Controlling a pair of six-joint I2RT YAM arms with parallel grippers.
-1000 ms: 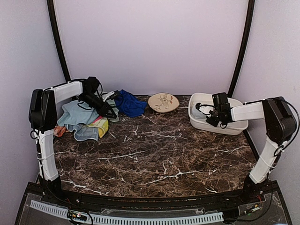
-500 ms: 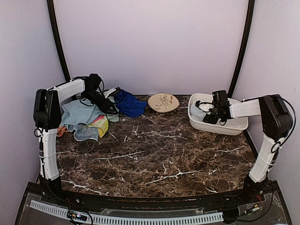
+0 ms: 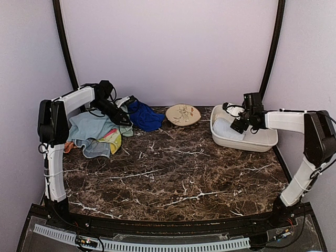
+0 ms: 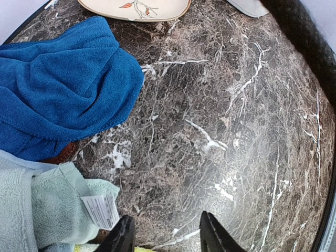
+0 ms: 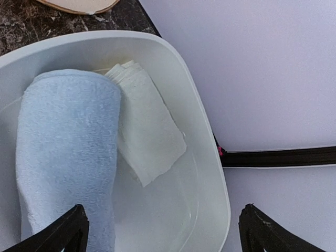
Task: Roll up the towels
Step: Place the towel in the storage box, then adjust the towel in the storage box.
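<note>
Up out of the white plastic tub [image 5: 207, 157] comes the right gripper [image 5: 165, 231], which sat low inside it a second ago with its fingers nearly together; now it hangs above the tub's near end with its fingers spread wide and nothing between them. The left gripper [image 4: 165, 236] has barely moved and stays beside the royal blue towel [image 4: 58, 89].

Two towels lie in the tub. A light blue towel [image 5: 65, 152], rolled into a thick cylinder, runs lengthwise along one side. A cream-white towel [image 5: 149, 136], flatter and loosely folded, lies just beside it, touching the roll and slanting across the tub floor.

The left gripper's fingers stand partly apart over bare brown marble table [image 4: 236, 131], gripping nothing. Just beside them lies a pale green towel [image 4: 52, 210] with a white label [image 4: 102, 210], and behind that the royal blue towel sits crumpled. In the overhead view, another light blue towel [image 3: 86, 128] and a yellow towel [image 3: 113, 140] lie unrolled at the table's left. The beige patterned plate [image 4: 136, 8] sits between the pile and the tub.
</note>
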